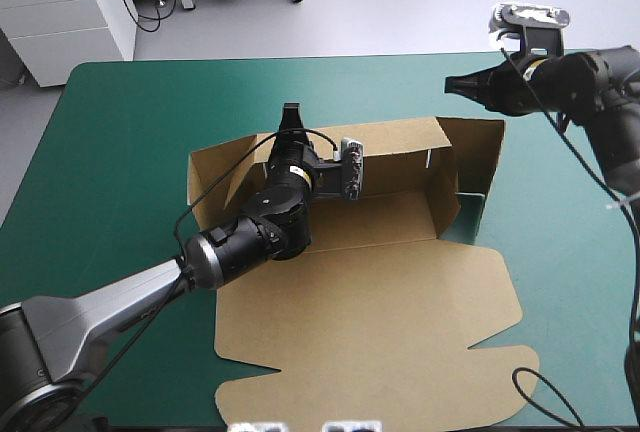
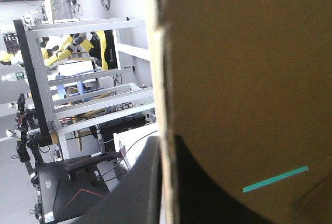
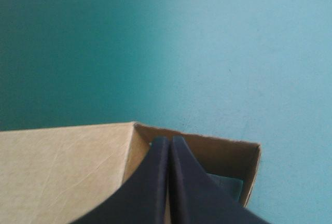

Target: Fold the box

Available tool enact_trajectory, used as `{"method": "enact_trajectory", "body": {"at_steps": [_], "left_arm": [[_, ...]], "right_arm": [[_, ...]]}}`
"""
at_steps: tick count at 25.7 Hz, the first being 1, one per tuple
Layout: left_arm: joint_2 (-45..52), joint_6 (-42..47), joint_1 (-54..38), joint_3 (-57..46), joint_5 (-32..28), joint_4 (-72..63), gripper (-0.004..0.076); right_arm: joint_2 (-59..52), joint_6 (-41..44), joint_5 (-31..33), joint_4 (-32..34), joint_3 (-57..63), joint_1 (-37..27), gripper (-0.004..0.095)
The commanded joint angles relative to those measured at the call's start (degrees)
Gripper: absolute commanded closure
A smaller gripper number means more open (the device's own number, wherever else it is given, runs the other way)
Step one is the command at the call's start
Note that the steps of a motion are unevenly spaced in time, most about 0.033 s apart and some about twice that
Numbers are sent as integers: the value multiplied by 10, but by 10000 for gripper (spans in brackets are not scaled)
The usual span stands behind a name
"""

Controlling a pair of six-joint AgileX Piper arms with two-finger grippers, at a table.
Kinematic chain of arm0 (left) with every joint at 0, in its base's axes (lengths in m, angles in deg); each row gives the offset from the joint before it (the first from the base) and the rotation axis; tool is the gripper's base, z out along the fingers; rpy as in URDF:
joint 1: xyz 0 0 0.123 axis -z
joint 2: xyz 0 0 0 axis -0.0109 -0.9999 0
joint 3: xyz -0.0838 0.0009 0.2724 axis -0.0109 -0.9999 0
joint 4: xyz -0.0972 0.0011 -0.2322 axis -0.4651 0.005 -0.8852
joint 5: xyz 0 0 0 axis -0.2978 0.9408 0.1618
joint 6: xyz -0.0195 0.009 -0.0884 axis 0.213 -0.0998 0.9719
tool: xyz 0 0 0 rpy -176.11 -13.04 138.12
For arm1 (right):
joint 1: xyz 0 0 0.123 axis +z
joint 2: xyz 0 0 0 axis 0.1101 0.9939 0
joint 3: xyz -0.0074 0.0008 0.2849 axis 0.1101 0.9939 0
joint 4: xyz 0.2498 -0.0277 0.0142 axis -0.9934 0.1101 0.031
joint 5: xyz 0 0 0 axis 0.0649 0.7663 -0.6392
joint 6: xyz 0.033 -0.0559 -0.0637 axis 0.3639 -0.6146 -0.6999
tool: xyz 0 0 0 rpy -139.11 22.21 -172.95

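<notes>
The brown box [image 1: 375, 217] stands as an open tray in the middle of the table, walls raised, its lid [image 1: 370, 322] lying flat toward the near edge. My left gripper [image 1: 290, 117] reaches across the tray and is shut on the box's far wall. In the left wrist view that wall [image 2: 249, 79] runs edge-on between the black fingers [image 2: 140, 187]. My right gripper [image 1: 455, 83] hangs shut in the air above the box's far right corner, touching nothing. Its closed tips [image 3: 169, 140] point down over that corner [image 3: 218, 154].
The teal-green cover [image 1: 120, 152] lies bare to the left, right and far side of the box. At the box's right end a flap stands loose with a strip of cover [image 1: 472, 214] showing inside it.
</notes>
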Motion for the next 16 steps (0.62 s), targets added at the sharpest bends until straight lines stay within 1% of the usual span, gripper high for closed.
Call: {"method": "enact_trajectory", "body": {"at_steps": [1, 3, 4, 5, 8, 12, 16], "left_arm": [[20, 2, 5, 7, -4, -8, 731], [20, 2, 5, 7, -6, -8, 731], [20, 2, 5, 7, -8, -8, 731], [20, 2, 5, 7, -14, -8, 731], [20, 2, 5, 7, -19, -8, 731], [20, 2, 5, 7, -18, -7, 731], [20, 8, 5, 7, -18, -7, 731]], "right_arm": [[48, -69, 15, -102, -80, -62, 912], [99, -99, 46, -174, -119, -95, 912], [119, -107, 67, -186, -138, -97, 912], [146, -107, 92, -177, -165, -97, 912], [184, -104, 129, -171, -210, -96, 912], [203, -103, 131, -176, -218, -96, 912], [203, -100, 131, -143, -190, -96, 912]]}}
